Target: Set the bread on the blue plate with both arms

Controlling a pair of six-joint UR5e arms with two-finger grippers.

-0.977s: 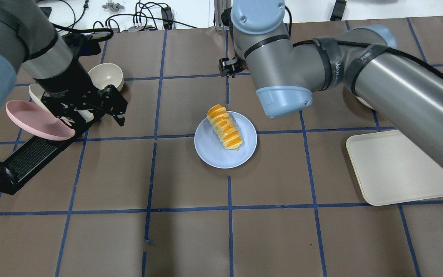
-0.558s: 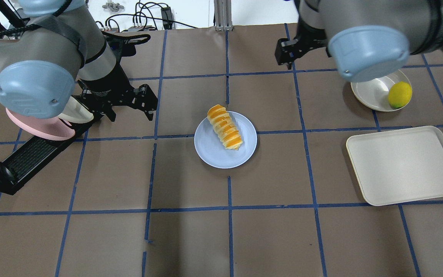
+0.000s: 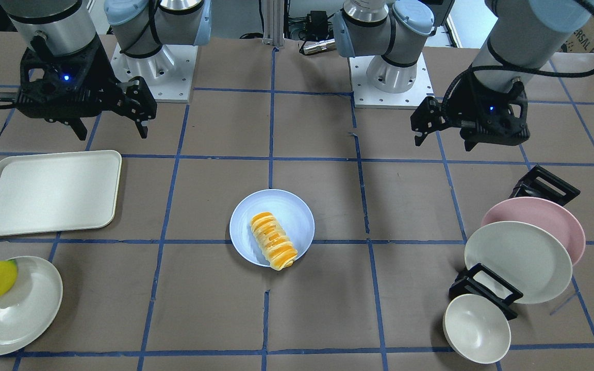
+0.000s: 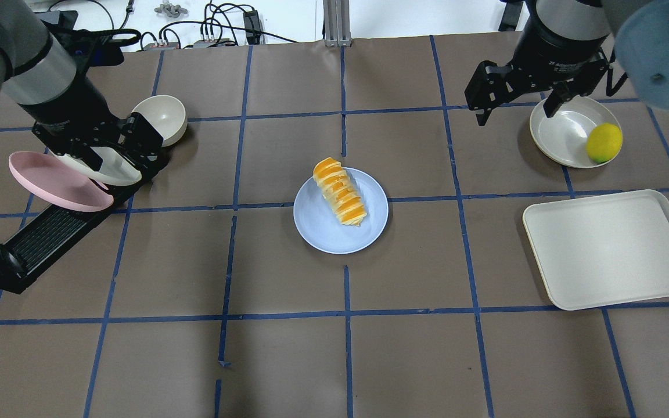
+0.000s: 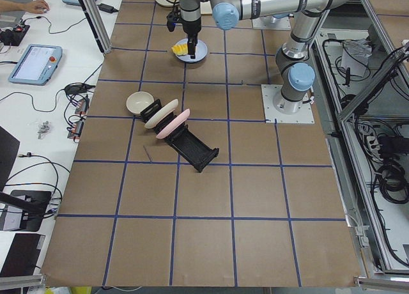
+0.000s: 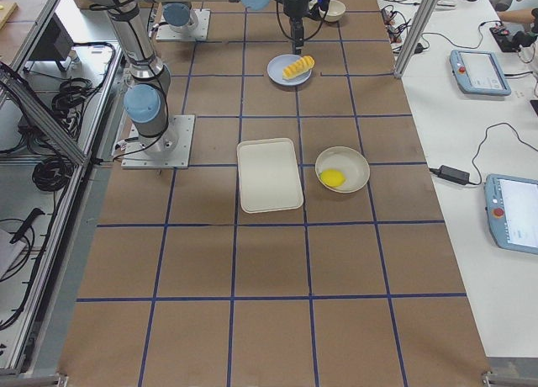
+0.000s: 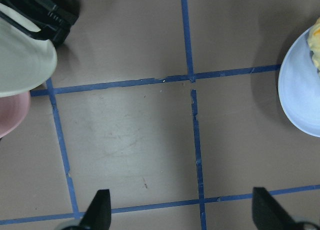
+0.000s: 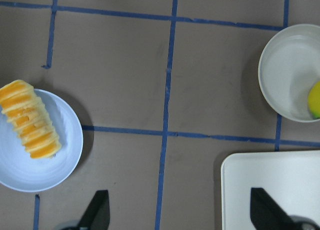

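Observation:
The bread (image 4: 340,192), a striped orange and cream twisted roll, lies diagonally on the blue plate (image 4: 323,232) at the table's middle; one end overhangs the rim. It also shows in the front view (image 3: 273,240) on the blue plate (image 3: 297,211) and in the right wrist view (image 8: 30,120). My left gripper (image 4: 115,152) is open and empty, well left of the plate, above bare table between it and the dish rack. My right gripper (image 4: 514,110) is open and empty, far right of the plate, beside the lemon's dish. In the left wrist view part of the plate and an end of the bread show at the right.
A black dish rack (image 4: 50,232) at the left holds a pink plate (image 4: 56,183) and a cream plate (image 3: 518,263); a cream bowl (image 4: 163,116) stands behind it. At the right are a cream tray (image 4: 610,249) and a dish (image 4: 561,133) with a yellow lemon (image 4: 604,142).
The right arm has swung outward, away from the plate, toward the lemon's dish; the left gripper has moved only a little. The bread and the plate have not moved.

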